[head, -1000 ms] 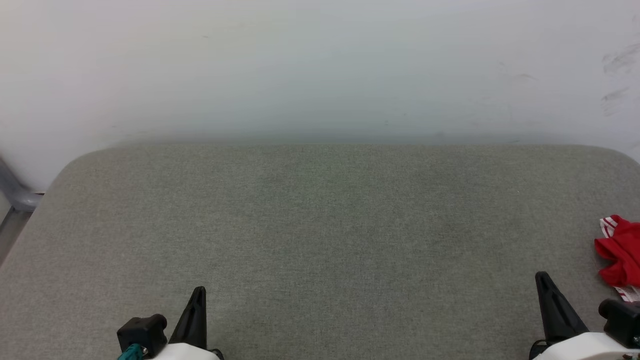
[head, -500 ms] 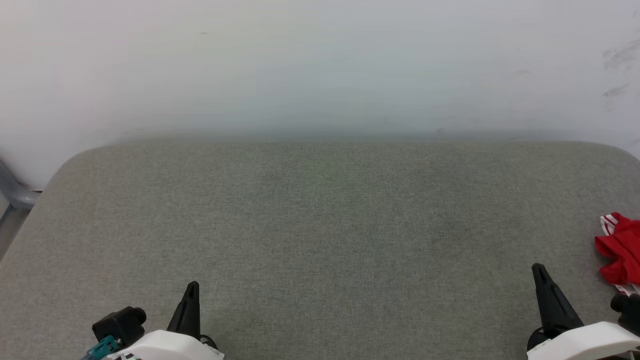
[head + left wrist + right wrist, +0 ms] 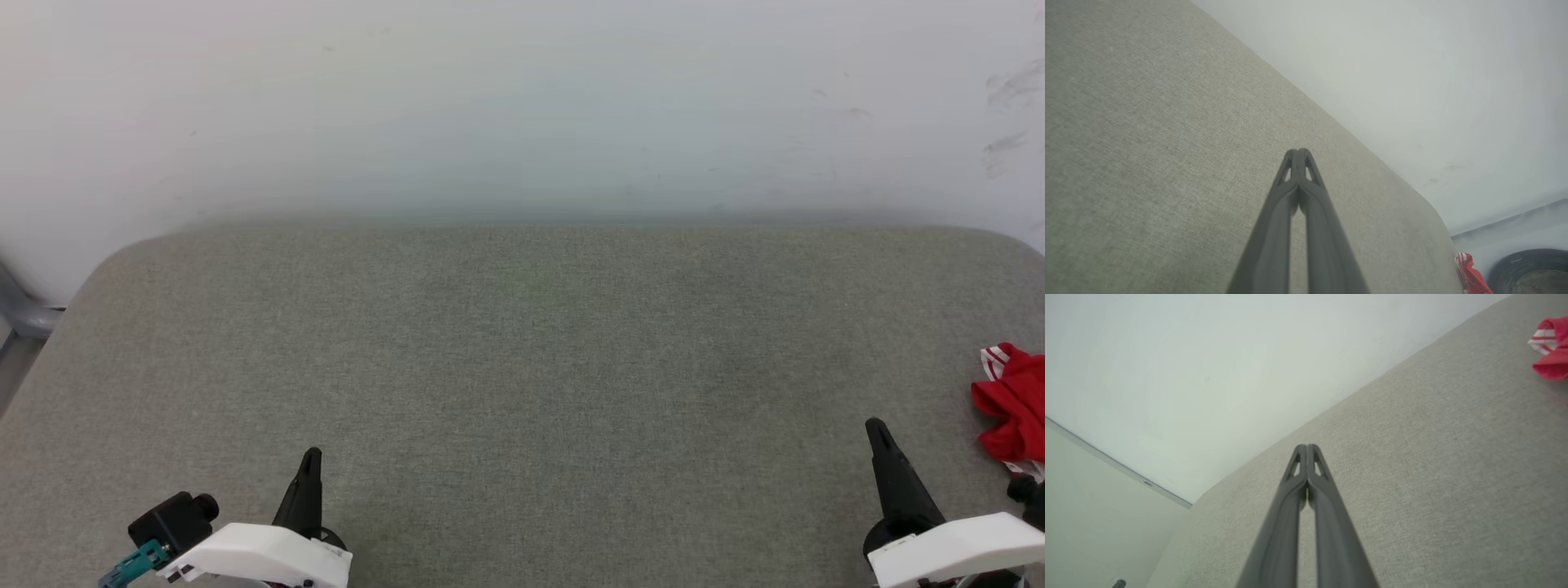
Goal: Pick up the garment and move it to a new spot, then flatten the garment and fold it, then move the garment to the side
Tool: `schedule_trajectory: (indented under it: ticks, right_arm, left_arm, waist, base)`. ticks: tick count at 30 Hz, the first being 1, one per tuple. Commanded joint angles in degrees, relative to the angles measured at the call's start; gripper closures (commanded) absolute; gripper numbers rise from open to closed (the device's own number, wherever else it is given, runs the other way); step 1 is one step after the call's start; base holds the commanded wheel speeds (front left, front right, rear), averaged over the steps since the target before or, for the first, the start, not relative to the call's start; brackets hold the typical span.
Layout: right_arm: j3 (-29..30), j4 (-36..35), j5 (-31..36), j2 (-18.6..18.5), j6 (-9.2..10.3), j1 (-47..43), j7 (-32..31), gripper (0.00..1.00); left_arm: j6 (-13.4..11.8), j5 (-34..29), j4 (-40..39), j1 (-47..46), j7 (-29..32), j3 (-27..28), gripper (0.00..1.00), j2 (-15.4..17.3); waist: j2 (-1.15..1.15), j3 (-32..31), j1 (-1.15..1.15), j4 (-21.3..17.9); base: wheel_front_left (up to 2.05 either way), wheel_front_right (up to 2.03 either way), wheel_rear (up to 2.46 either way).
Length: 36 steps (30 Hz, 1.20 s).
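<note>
Surface: grey fabric table, white wall behind.
Garment: the garment, crumpled red, striped trim, right edge.
Grippers: left gripper, right gripper both pressed together, empty.

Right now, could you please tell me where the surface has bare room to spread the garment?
The whole middle of the grey padded surface is bare, from the wall down to the left fingers and right fingers. Only the right edge is crowded, where the garment lies bunched.

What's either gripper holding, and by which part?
Nothing. Left gripper and right gripper are both shut and empty; the garment lies apart, right of the right gripper.
</note>
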State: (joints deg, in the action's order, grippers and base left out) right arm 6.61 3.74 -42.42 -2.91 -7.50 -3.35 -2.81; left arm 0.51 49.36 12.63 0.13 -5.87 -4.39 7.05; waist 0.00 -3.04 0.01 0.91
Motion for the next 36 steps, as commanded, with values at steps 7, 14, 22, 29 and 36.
schedule_trajectory:
  ticks: [7, 14, 22, 29, 36]
  right_arm:
    - [0.0, 0.76, -6.38, -0.03, 0.0, 2.45, -0.47, 1.0]
    - [-0.01, 1.87, -11.55, -0.02, 0.0, 3.36, -0.84, 1.0]
    - [-0.02, 3.04, -16.94, -0.01, 0.0, 4.39, -1.28, 1.0]
    - [-0.02, 4.04, -21.42, -0.01, 0.0, 5.22, -1.65, 1.0]
    - [-0.04, 4.96, -25.61, 0.0, 0.01, 5.82, -1.93, 1.0]
  left_arm:
    - [1.1, 5.45, -0.34, -2.25, 1.52, 1.69, 1.0, -0.31]
    - [1.77, 9.87, -0.15, -2.78, 2.81, 2.79, 1.0, -0.81]
    - [2.58, 14.54, 0.06, -3.4, 4.2, 4.01, 1.0, -1.26]
    - [3.16, 18.39, 0.24, -3.82, 5.33, 4.93, 1.0, -1.63]
    - [3.76, 22.0, 0.42, -4.3, 6.4, 5.89, 1.0, -2.0]
  waist:
    - [0.0, 0.25, -0.01, -0.07]
    - [0.0, 0.5, -0.01, -0.14]
    - [0.0, 0.79, -0.01, -0.22]
    - [0.0, 1.05, -0.01, -0.3]
    - [0.0, 1.3, -0.01, -0.37]
  base:
    - [0.0, 0.0, 0.0]
    - [0.0, 0.0, 0.0]
    - [0.0, 0.0, 0.0]
    - [0.0, 0.0, 0.0]
    - [0.0, 0.0, 0.0]
